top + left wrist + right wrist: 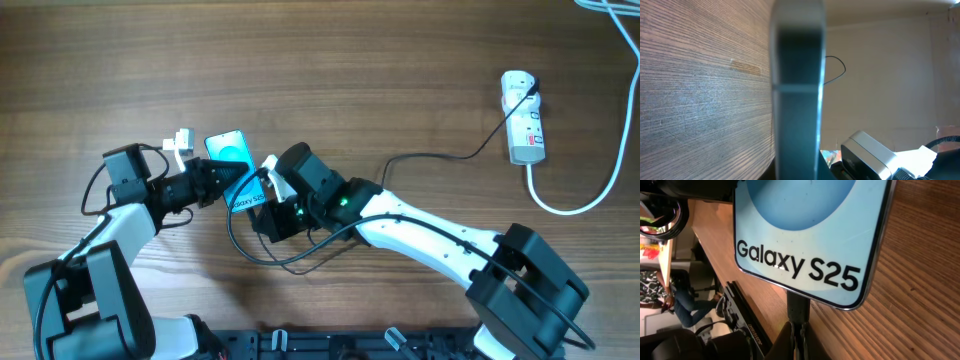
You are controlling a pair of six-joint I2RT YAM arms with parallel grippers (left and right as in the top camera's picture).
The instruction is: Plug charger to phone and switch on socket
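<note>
The phone [230,150], cyan-screened, is held tilted above the table left of centre. My left gripper [215,180] is shut on its side; the left wrist view shows the phone's dark edge [797,100] close up. The right wrist view shows the phone's screen [805,230] reading "Galaxy S25". My right gripper [799,339] is shut on the charger's plug tip [798,307], which meets the phone's bottom edge. The thin black charger cable [440,157] runs right to the white socket [524,120] at the far right, where a black plug sits in it.
A thicker white cable [600,190] loops from the socket to the table's right edge. Slack black cable [262,252] lies under my right arm. The right wrist's silver camera housing [870,160] shows close beside the phone.
</note>
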